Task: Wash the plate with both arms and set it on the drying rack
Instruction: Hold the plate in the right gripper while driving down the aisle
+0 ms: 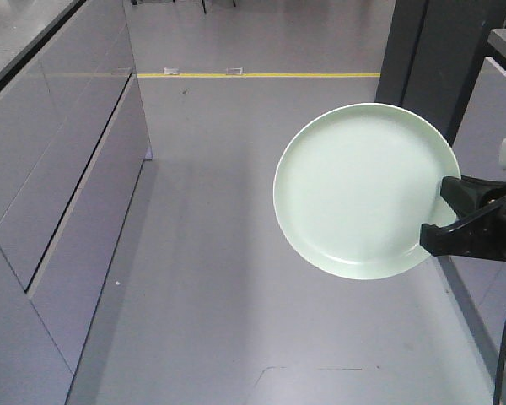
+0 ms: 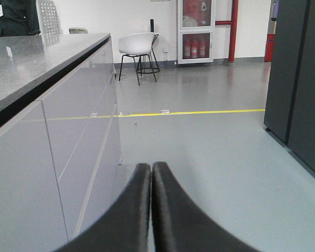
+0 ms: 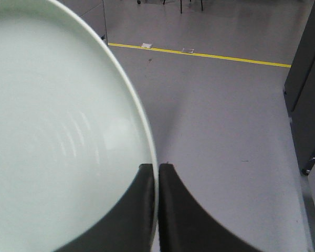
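Exterior front-facing view shows you the plate (image 1: 363, 190) aloft, nearer than the yellow floor line (image 1: 261, 75), its rim gripped by the right end effector (image 1: 443, 218); left end effector (image 2: 151, 170) clenched, empty.

- Left gripper (image 2: 151, 169): jaws pressed together, tips touching;
- Right gripper (image 3: 156, 173): jaws clamped on the rim of the plate (image 1: 354, 190); arm enters from the right.

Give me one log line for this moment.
right gripper: shut on plate rim, plate held up over floor | left gripper: shut, empty | drying rack: not in view
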